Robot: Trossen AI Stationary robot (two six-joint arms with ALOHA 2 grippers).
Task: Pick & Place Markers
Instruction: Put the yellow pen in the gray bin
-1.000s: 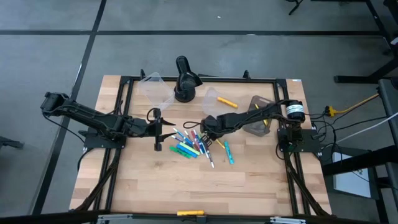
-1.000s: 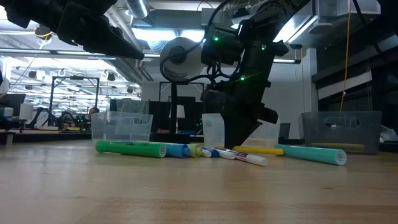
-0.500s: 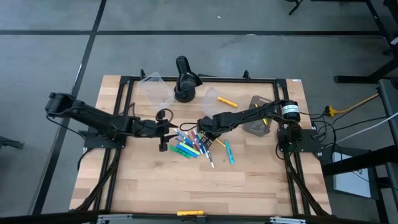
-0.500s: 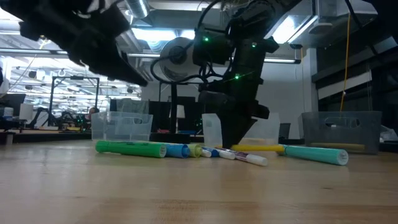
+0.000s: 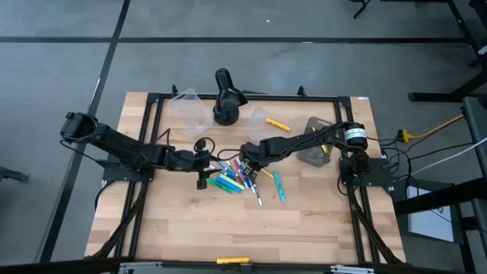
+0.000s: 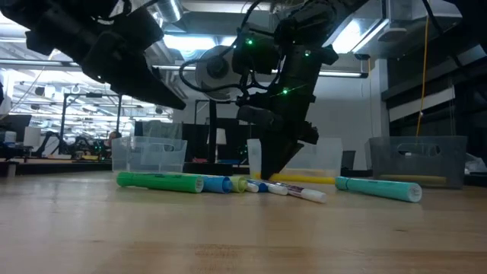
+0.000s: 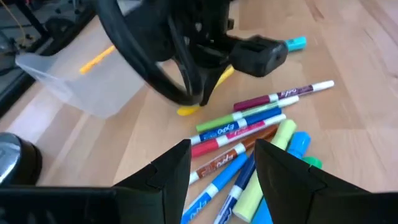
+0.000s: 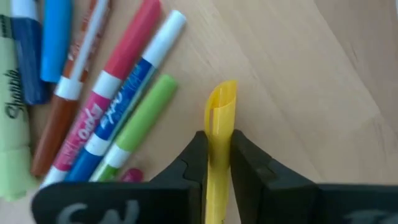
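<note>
Wooden table (image 5: 183, 228): right fingers (image 8: 198, 155) pinch yellow marker (image 8: 219, 124); left fingers (image 7: 177, 165) spread above markers (image 7: 249, 124).

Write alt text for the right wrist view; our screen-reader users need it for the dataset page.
The right pincer is shut on a thin yellow marker just above the light wooden table. Beside it lies a loose pile of thin mixed-colour markers: pink, blue, green, orange and pale yellow-green.
</note>
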